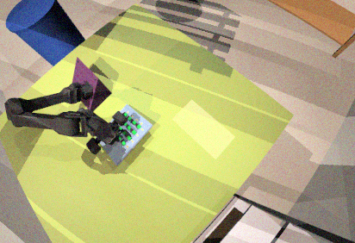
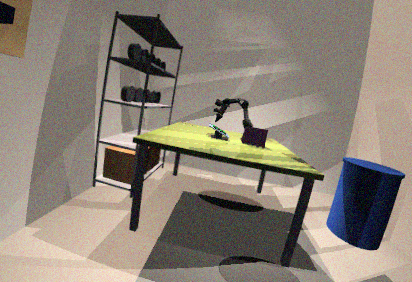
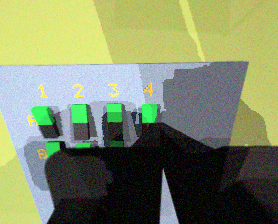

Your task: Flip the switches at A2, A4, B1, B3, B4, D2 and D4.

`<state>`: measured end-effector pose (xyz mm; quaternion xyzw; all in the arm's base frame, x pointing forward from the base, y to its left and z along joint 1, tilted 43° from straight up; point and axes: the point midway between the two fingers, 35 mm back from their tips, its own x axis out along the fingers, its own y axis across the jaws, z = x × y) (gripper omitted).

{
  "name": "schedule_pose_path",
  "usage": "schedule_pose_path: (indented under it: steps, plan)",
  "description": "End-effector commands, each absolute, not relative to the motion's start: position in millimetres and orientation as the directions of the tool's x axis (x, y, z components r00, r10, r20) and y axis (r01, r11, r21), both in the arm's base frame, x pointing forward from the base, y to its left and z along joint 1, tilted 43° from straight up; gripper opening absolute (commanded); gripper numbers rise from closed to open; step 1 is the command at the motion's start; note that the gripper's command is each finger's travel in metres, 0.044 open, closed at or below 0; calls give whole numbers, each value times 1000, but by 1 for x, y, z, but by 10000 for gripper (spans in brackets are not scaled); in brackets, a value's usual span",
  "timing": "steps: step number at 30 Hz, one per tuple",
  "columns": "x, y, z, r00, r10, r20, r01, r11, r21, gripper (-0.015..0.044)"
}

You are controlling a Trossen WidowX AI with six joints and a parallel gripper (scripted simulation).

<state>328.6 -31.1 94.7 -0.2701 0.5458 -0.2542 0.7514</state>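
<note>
A black robot arm [image 1: 45, 123] [image 2: 245, 111] reaches from the left of the top view across a yellow-green counter [image 1: 185, 183] [image 2: 225, 152]. Its pincer [image 1: 115, 134] [image 2: 218, 118] [image 3: 156, 128], fingers together and holding nothing, is over a pale blue switch panel [image 1: 144, 128] [image 2: 219, 133] [image 3: 65, 75], left of centre there. In the wrist view, green-marked switches fill the left and middle; the pincer tip is just below the A4 switch [image 3: 149, 113], hiding lower rows. A purple block [image 1: 84, 84] [image 2: 255, 137] stands above the panel in the top view.

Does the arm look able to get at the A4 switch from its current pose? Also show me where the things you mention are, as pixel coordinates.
Probably yes: the closed end effector [image 1: 115, 136] [image 3: 156, 128] appears right by the A4 switch [image 3: 149, 113], nothing visibly between; contact unclear.
</note>
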Motion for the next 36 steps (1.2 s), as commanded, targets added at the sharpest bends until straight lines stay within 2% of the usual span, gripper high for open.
schedule_pose_path:
  steps: [1, 36]
  plan:
    - [329, -33, 89, 269, -674, -689, 73, 727, -683, 0]
    - [336, -49, 73, 269, -674, -688, 73, 726, -683, 0]
